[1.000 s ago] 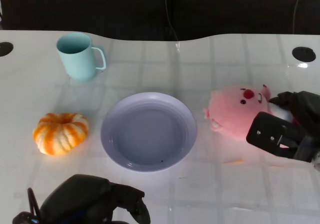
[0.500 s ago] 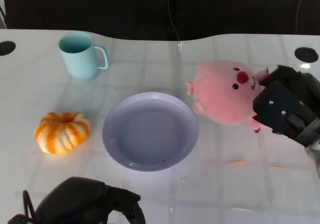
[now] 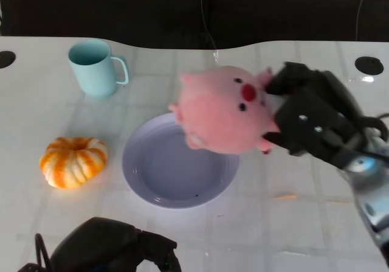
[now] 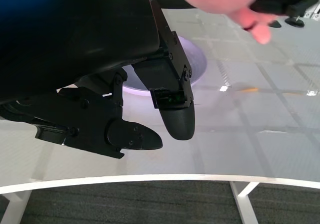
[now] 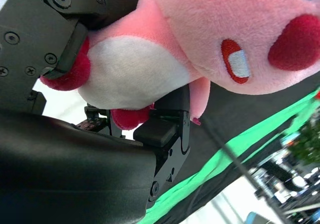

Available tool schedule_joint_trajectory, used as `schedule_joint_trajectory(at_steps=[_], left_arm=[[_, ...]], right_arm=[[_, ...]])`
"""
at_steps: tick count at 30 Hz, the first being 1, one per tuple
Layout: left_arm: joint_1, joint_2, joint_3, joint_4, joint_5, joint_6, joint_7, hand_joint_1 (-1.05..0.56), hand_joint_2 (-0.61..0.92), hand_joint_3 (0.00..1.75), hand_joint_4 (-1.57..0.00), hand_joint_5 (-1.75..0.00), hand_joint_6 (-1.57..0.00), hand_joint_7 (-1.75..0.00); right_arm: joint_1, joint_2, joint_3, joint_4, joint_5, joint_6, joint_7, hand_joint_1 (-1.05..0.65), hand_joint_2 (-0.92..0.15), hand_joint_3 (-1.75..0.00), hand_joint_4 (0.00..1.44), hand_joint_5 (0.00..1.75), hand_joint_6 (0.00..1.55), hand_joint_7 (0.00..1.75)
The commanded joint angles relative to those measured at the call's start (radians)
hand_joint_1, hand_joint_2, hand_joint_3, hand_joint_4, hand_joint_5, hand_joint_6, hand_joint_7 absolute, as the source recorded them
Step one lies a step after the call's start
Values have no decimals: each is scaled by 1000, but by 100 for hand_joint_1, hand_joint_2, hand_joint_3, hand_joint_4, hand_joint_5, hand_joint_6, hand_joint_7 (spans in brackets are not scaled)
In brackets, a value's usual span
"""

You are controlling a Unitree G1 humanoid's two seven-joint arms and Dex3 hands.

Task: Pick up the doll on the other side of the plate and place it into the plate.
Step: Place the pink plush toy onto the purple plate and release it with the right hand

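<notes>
Doll [image 3: 225, 117], one, gripped by right hand [image 3: 310, 123] above one plate [image 3: 152, 174]; left hand [image 4: 150, 114] holds nothing, fingers apart.

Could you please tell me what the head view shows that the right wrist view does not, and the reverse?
Of the two, only the head view shows the plate, the cup, the orange pumpkin and the left hand. Only the right wrist view shows the doll's white belly and red feet pressed against the fingers, plus a green strip behind. Both show the pink doll held by the right hand.
</notes>
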Motion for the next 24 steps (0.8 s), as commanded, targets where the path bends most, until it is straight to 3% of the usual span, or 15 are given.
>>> schedule_joint_trajectory(at_steps=[1,10,16,17,18,19,21,22,24], left_arm=[[3,-7,-7,7,13,0,17,-18,92,18,-78,-126,-90,-64],[6,-30,-31,4,42,-16,39,-17,92,15,-81,-125,-92,-61],[8,-39,-42,-16,60,10,25,-19,92,15,-81,-122,-93,-58],[8,-41,-43,-17,60,11,26,-19,92,15,-81,-121,-93,-58],[7,-43,-43,-16,58,11,28,-19,92,14,-82,-121,-94,-57],[7,-43,-43,-14,57,6,32,-18,92,14,-83,-120,-94,-56],[7,-43,-42,-8,54,-1,38,-18,92,13,-83,-120,-95,-56],[7,-42,-41,-8,53,-1,36,-18,92,13,-83,-120,-95,-55],[6,-40,-40,-8,50,1,31,-19,92,14,-83,-120,-95,-55]], right_arm=[[-67,31,29,13,-16,11,8,-13,-42,-125,93,175,74,175],[-153,120,105,192,-56,-59,-44,-14,-42,-123,97,175,77,175],[-180,162,112,281,-58,-86,-72,-11,-38,-124,95,175,78,171],[-179,163,113,289,-57,-92,-72,-10,-37,-123,94,175,80,163],[-177,163,116,292,-59,-93,-69,-11,-38,-117,86,171,81,135],[-176,161,120,294,-60,-94,-58,-13,-43,-106,81,153,81,109],[-175,150,134,296,-61,-106,-26,-19,-65,-64,75,106,83,56],[-175,139,145,292,-58,-110,11,-26,-78,-43,65,80,74,30],[-176,112,172,279,-67,-111,83,-40,-89,-25,46,51,56,7]])
